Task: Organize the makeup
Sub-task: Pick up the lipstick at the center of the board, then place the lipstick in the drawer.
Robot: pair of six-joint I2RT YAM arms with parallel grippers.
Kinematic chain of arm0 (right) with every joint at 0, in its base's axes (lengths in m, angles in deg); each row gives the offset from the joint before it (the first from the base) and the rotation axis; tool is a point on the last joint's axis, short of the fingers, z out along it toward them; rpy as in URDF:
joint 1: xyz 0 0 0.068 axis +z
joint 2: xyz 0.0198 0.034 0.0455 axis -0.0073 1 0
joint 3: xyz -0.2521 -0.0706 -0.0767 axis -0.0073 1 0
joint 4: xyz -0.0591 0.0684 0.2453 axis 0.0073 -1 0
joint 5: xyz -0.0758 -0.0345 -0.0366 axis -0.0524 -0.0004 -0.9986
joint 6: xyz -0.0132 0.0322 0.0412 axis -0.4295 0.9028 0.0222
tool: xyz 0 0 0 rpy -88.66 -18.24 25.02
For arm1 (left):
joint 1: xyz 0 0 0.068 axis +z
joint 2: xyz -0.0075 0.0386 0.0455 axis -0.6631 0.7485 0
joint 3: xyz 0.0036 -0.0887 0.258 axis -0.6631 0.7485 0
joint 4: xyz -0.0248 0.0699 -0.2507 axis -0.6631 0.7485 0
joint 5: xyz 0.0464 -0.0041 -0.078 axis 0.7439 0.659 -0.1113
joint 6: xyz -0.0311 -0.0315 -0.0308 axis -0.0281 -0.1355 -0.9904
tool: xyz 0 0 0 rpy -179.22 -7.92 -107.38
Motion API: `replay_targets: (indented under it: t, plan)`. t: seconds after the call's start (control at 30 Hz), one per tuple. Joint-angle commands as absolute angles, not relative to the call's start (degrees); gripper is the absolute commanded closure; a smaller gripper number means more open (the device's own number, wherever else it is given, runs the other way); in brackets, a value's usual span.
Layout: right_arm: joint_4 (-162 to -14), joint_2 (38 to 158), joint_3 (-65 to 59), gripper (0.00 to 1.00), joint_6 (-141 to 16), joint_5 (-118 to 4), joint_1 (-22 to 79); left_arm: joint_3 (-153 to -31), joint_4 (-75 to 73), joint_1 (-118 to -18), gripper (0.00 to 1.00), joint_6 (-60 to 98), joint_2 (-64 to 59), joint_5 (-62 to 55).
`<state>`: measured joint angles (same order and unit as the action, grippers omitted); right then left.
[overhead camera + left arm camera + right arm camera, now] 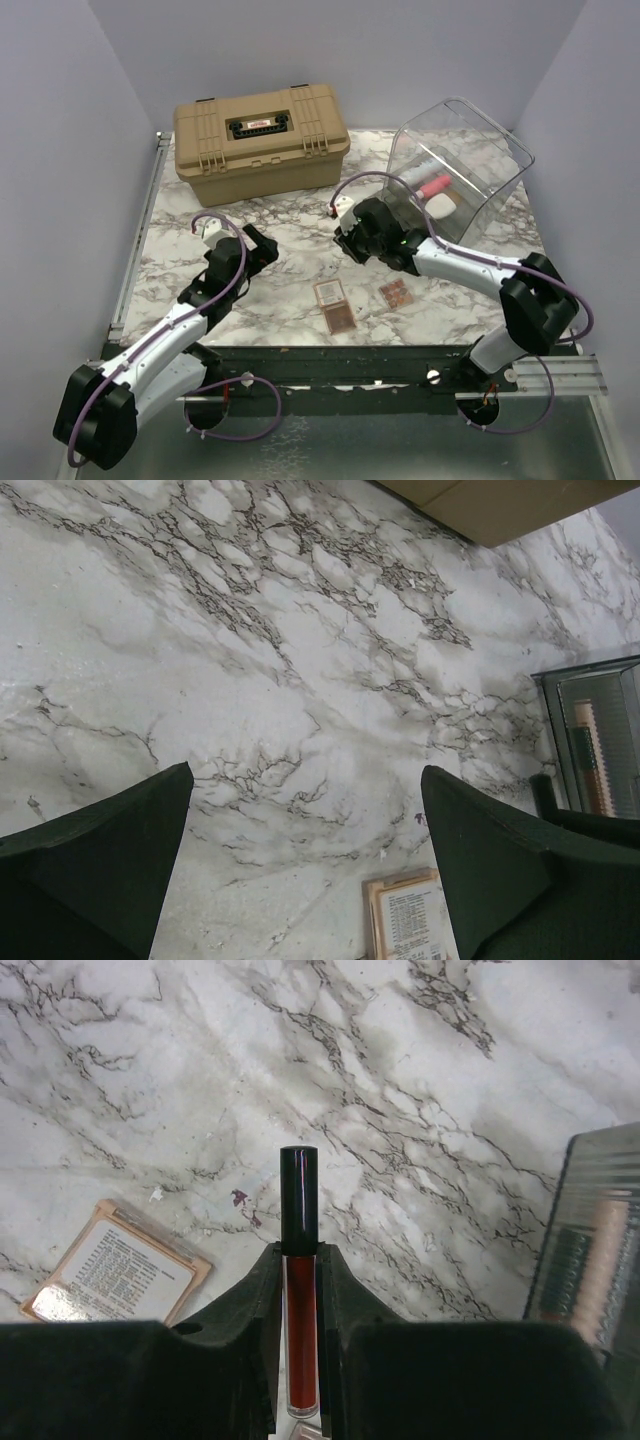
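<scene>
Dark fingers (200,1370) of the right gripper (300,1260) are pinched narrow on a red lip gloss tube (299,1195); the grip sits low on the body and leaves the black cap jutting forward, probably so the cap end can lead into a container. Tube and gripper hang above the marble tabletop (420,1090), just short of the clear bin (598,1250), whose edge shows at the right of the wrist view. That closeness suggests the bin is where the tube is headed.

Inside the bin lie a pink tube (432,187) and a white oval piece (441,207), apparently sorted already. Three square palettes (331,292) lie flat on the marble in front of the bin, toward the arm bases, not yet stowed; one shows its printed label upward.

Farther from the bin, the left gripper (305,775) hovers with jaws wide and nothing between them, likely keeping clear. A tan case (262,140) stands shut beside the bin.
</scene>
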<state>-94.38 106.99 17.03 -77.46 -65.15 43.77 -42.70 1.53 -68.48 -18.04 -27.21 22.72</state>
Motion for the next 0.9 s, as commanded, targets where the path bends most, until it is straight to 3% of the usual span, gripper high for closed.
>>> replay_targets:
  t: [0.0,0.2,0.6,0.87]
  plan:
    - [-95.7,102.39,18.0,0.87,-77.89,-68.96,44.01,-42.91,-0.2,-68.01,0.02,-18.83,-26.48,21.36]
    - [-96.95,98.29,17.0,0.86,-80.15,-72.53,43.96,-42.79,-0.98,-68.05,0.02,-18.97,-26.23,20.63]
    - [-99.23,98.75,11.69,0.86,-87.69,-91.32,43.43,-40.93,-3.25,-68.03,0.02,-18.97,-27.11,18.64]
    - [-101.32,101.45,12.42,0.86,-89.22,-94.4,39.39,-43.01,-4.26,-68.0,0.01,-17.41,-24.59,15.75]
